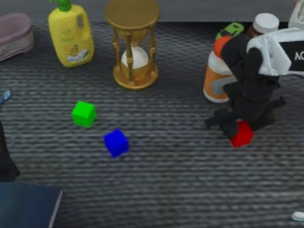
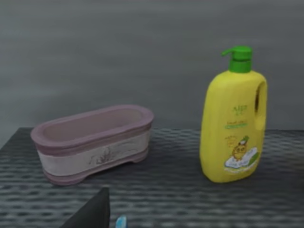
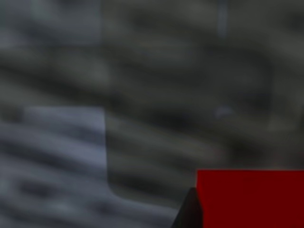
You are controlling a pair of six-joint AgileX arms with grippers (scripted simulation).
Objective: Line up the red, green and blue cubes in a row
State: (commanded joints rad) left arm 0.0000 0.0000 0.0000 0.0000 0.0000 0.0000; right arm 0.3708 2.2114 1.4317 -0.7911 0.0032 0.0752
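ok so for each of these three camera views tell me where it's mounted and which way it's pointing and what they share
Top view: above the table, looking down on the green cube, blue cube and the right gripper over the red cube.
Left wrist view: on the parked left arm at the table's left, facing the pink planter and yellow bottle; a dark gripper part shows.
Right wrist view: on the right arm, close above the mat, red cube at its edge.
Shared: top and right wrist show the red cube.

The table (image 1: pixel 180 190) has a rough, woven-looking grey surface. The red cube (image 1: pixel 243 135), green cube (image 1: pixel 84 114) and blue cube (image 1: pixel 116 142) look smooth and plain. The hourglass (image 1: pixel 133 45) has a shiny golden, metal-like frame. The yellow bottle (image 2: pixel 232 130) looks like smooth plastic. The pink planter (image 2: pixel 92 142) looks matt.
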